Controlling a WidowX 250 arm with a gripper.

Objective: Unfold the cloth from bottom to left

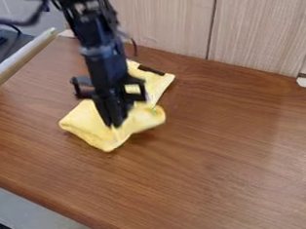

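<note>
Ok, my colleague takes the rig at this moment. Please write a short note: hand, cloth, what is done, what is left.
Hand: the black robot hand points down at the near part of the yellow fabric cloth; whether it grips is unclear.
Cloth: bunched on the brown wooden table, a dark strip on its far part.
Done: hand is at the cloth.
Left: cloth not yet flat; unfolding from bottom to left looks unfinished.

My pincer point(115, 119) hides the middle of the yellow cloth point(87, 121); my blurred arm point(99, 46) and the surface point(229, 155) are both cut off by the view's edges.
</note>
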